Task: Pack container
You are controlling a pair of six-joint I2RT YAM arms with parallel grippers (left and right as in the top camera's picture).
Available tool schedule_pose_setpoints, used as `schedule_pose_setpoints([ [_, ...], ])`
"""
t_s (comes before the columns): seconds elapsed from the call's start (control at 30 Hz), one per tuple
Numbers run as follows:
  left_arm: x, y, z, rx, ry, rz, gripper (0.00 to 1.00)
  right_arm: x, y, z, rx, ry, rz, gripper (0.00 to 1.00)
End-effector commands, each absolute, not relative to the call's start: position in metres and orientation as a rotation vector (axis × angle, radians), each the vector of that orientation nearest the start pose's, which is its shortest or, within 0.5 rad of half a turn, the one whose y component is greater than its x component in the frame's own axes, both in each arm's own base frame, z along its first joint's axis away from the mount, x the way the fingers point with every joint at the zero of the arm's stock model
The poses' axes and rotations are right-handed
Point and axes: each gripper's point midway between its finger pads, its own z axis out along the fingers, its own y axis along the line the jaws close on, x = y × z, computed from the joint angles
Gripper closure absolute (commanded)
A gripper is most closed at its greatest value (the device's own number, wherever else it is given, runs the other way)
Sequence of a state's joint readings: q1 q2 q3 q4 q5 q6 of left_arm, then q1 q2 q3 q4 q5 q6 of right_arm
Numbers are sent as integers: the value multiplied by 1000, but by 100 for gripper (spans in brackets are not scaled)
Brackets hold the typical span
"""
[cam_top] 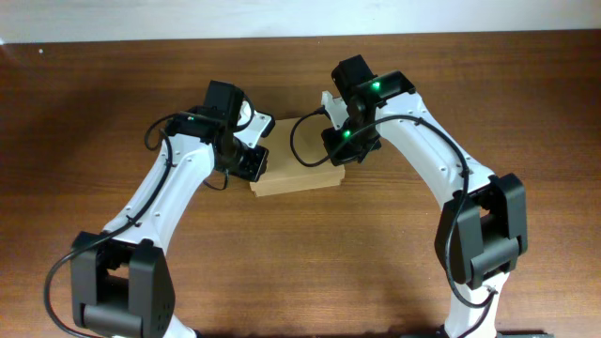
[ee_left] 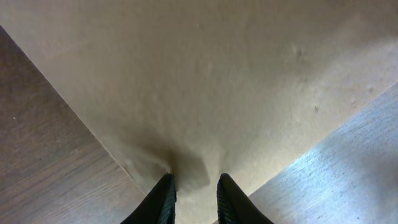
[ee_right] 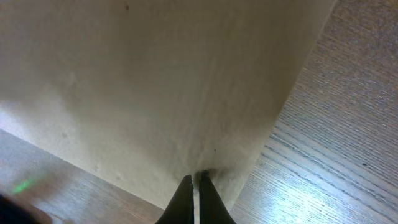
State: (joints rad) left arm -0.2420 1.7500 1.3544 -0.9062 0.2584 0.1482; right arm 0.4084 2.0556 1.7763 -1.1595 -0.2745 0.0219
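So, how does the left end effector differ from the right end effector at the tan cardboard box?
The left black two-finger end effector shows a clear gap between its fingers; the right black two-finger end effector has its fingers almost together. In the overhead view, the left one is at the left end of the small tan cardboard box, the right one at its right end. Both have their fingertips at the cardboard surface.

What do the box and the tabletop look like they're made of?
The container looks like plain tan cardboard, matte: a fibrous, slightly dimpled face in the left wrist view, no print. The table appears to be brown wood or wood-look laminate: streaked grain with a soft sheen; which one, I cannot tell.
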Motion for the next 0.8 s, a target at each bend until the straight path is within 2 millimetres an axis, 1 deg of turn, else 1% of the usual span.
schedule_pose_setpoints([
  [0.0,355,-128,94,594,2820,-359,77,368,214,84,-635,3017,447,96],
  [0.07,357,-129,97,594,2814,-358,77,371,212,90,-624,3003,449,96],
  [0.1,359,-129,99,594,2810,-357,72,373,210,96,-614,2993,451,96],
  [0.17,362,-130,107,593,2794,-356,71,379,206,110,-594,2971,454,96],
  [0.23,371,-130,124,590,2753,-340,71,389,200,140,-563,2915,452,96],
  [0.3,383,-130,148,582,2692,-310,68,400,191,170,-536,2854,407,96],
  [0.33,394,-127,173,568,2633,-271,58,408,179,198,-507,2800,327,96],
  [0.4,405,-120,202,543,2568,-202,45,414,159,231,-468,2747,188,96],
  [0.43,411,-113,221,520,2529,-145,41,414,147,248,-446,2721,105,96],
  [0.5,418,-99,258,472,2461,-43,36,412,123,284,-397,2664,-56,96],
  [0.53,420,-94,271,453,2439,-7,33,411,120,293,-370,2649,-67,96],
  [0.57,417,-80,298,411,2404,74,32,408,116,314,-311,2611,-43,96],
  [0.6,414,-72,307,391,2397,117,31,404,114,322,-307,2595,-43,96],
  [0.67,405,-55,319,351,2395,205,30,397,107,334,-289,2574,-49,96],
  [0.73,394,-36,329,302,2391,283,30,387,93,348,-249,2550,-36,96],
  [0.77,390,-28,335,276,2377,306,27,382,87,354,-230,2539,-23,96],
])
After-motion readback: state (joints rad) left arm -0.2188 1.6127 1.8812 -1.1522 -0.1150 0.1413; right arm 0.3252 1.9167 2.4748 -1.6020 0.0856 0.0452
